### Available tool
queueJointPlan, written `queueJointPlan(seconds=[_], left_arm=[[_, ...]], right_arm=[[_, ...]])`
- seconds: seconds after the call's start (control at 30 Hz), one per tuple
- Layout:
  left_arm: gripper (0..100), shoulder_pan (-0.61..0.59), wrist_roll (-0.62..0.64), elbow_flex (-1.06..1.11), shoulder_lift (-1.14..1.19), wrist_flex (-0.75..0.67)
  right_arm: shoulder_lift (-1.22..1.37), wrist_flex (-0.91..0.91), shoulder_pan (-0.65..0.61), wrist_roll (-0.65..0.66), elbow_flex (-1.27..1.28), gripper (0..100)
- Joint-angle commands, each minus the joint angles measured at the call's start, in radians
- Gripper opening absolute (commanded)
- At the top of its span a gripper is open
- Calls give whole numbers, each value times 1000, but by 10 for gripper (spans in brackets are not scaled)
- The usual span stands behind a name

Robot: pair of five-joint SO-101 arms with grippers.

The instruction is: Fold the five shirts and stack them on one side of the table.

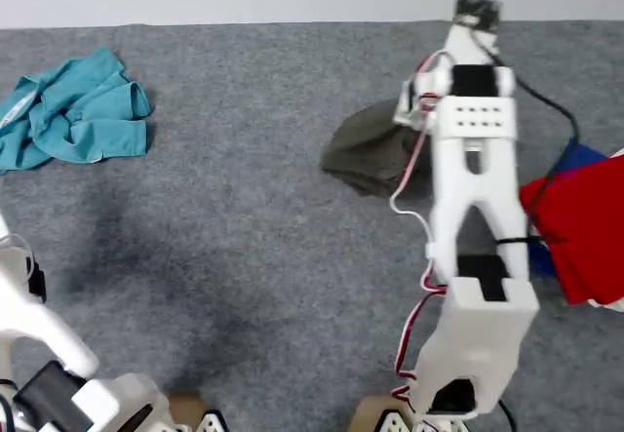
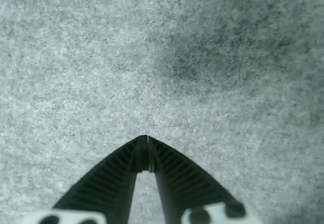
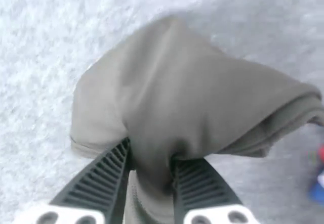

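Now: your right gripper (image 3: 150, 158) pinches only bunched fold of olive shirt (image 3: 187, 97), at 1 o'clock; pull fast and cloth slips free or drags onto red shirt stack (image 1: 580, 222) at 3 o'clock. Left gripper (image 2: 147, 142) closed, empty, so nothing steadies far edge

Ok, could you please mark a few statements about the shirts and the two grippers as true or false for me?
1. The right gripper is shut on the olive shirt. True.
2. The left gripper holds the teal shirt. False: it is shut on nothing, over the bare grey table.
3. The red shirt lies on top of a blue shirt. True.
4. The teal shirt is neatly folded. False: it lies crumpled in a heap.
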Motion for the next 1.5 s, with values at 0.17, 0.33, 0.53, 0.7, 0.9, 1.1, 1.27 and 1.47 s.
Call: queueJointPlan(seconds=[0.17,0.33,0.53,0.7,0.9,1.1,1.27,1.47], left_arm=[[4,8,-2,-21,-40,34],[4,8,-2,-22,-40,34],[4,8,-2,-22,-40,34],[4,9,-2,-22,-40,34],[4,9,-2,-22,-40,34],[4,64,-2,-24,-40,60],[4,123,0,-24,-41,87],[4,138,0,-24,-41,91]], right_arm=[[-113,-10,197,178,-44,9],[-148,-12,295,250,-44,9],[-176,-13,398,334,-44,9],[-203,-13,499,388,-44,9],[-216,-21,628,453,-44,9],[-200,-56,759,473,-37,9],[-119,-53,840,502,-21,9],[25,-42,889,526,-21,11]])
